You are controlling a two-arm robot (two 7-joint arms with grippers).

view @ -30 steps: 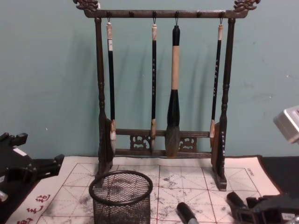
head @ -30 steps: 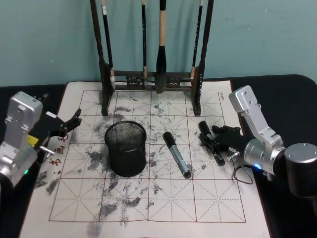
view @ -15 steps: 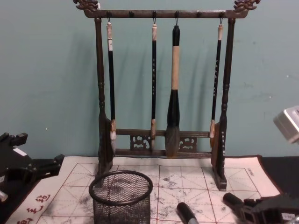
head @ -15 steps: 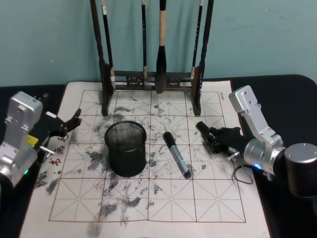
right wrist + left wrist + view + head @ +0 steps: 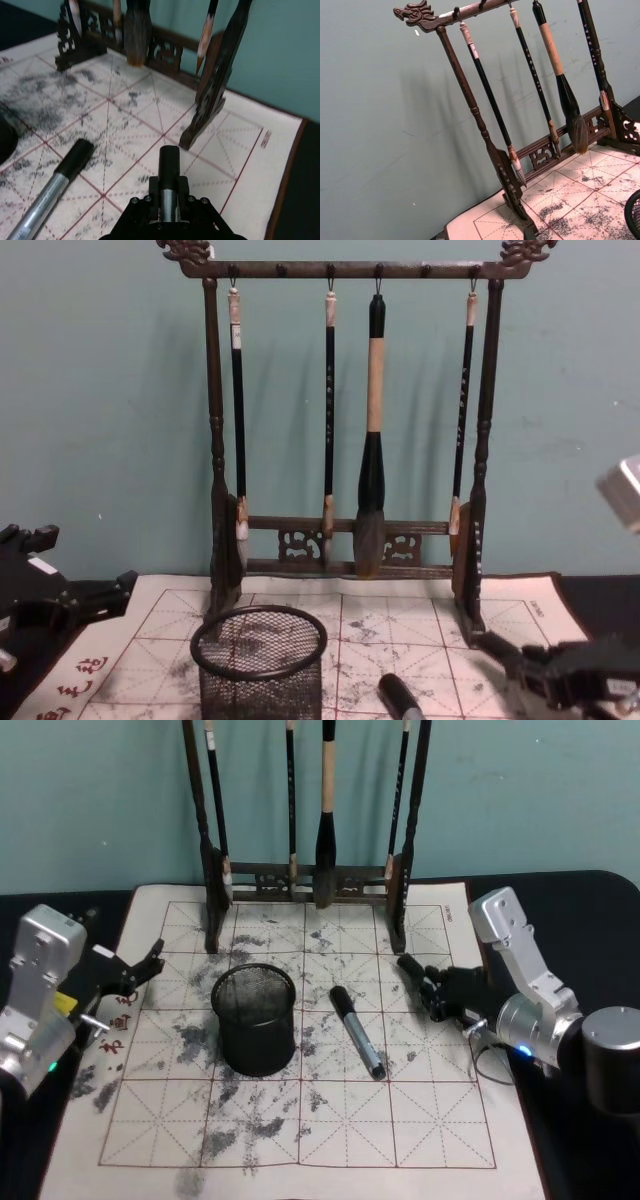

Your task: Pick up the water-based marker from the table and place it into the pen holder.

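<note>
**Q:** How many items does the table point(image 5: 590, 900) carry, and where are they?

**A:** One white mat point(image 5: 250, 1140) with a red grid and grey ink smudges covers most of the table. On it stand one pen holder point(image 5: 254, 1020), a black mesh cup left of the mat's centre, and one brush rack point(image 5: 300, 875) along the far edge. Four brushes point(image 5: 372, 440) hang from the rack, tips down.

**Q:** Where is the task's object?

**A:** One water-based marker point(image 5: 357, 1032) lies flat on the mat near its centre, just right of the pen holder and not touching it. Its black cap end points toward the rack and its silver barrel slants toward the near right corner.

**Q:** And the two tools?

**A:** The right gripper point(image 5: 408, 963) hovers low over the right part of the mat, between the marker and the mat's right edge and near the rack's right foot. Its fingers point(image 5: 169, 160) are closed on a second marker, clear of the one on the mat. The left gripper point(image 5: 153, 960) is parked at the mat's left edge, its fingers spread and empty.
</note>
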